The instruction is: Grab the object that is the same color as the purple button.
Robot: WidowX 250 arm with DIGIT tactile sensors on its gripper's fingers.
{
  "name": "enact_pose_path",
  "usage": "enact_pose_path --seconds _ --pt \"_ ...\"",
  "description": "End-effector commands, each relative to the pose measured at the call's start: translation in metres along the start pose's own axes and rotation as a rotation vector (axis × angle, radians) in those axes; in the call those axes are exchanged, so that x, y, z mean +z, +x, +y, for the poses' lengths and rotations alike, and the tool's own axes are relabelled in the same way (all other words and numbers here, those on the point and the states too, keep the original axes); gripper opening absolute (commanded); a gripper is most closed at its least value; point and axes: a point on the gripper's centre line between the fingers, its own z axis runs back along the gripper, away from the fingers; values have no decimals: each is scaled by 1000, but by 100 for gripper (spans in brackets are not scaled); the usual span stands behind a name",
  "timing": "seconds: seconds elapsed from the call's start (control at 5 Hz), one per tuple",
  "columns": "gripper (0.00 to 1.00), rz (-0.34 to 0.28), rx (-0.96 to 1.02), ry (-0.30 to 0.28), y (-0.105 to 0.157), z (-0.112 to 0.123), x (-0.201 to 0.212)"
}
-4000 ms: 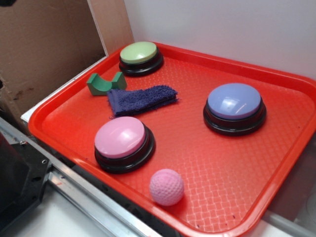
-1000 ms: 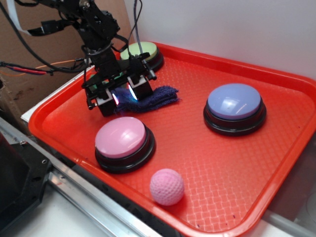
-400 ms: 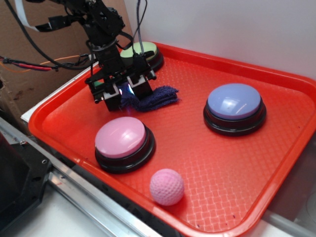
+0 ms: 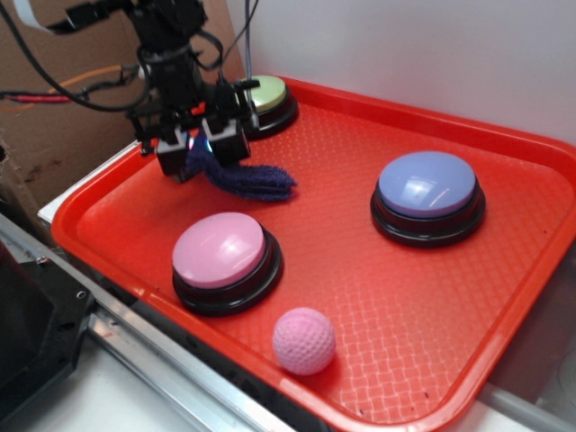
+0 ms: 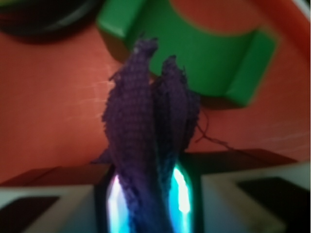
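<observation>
In the exterior view, a red plastic tray (image 4: 387, 297) with a textured floor lies on the work surface, against a white wall. The black robot arm reaches in from the upper left, and its gripper (image 4: 205, 155) hangs above the tray's back-left part, clenched on one end of the small dark purple-blue terry cloth rag (image 4: 247, 180). The rag droops from the jaws down and to the right, its fuzzy free end near or just touching the tray floor; which of the two, the picture does not settle. Just behind the gripper stands the round light-green domed button (image 4: 266, 97) on a black base, partly hidden by the arm. The large round lavender-blue domed button (image 4: 426, 191) on a black base sits well apart to the right. The pink domed button (image 4: 222, 254) on a black base stands in front of the rag, and the pink dimpled ball (image 4: 303, 340) lies just beside it, near the tray's front rim.

In the wrist view, the rag (image 5: 148, 131) rises bunched and folded from between the two fingers (image 5: 233, 199), pinched tight, with a blue-green glow at either side of it. Beyond it, on the red floor, lies the green arch-shaped block (image 5: 204, 53), blurred.
</observation>
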Motion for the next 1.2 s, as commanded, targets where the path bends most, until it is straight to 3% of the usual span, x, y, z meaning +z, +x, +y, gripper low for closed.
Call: enact_pose_path --seconds 0.0,0.4,0.6,1.0 --pt "0 -25 -350 -24 -8 -1 91" --pt "0 -87 -481 -88 -35 10 139" --pt "0 -100 -583 -89 -51 13 151" --pt "0 -76 -538 -52 -46 15 141"
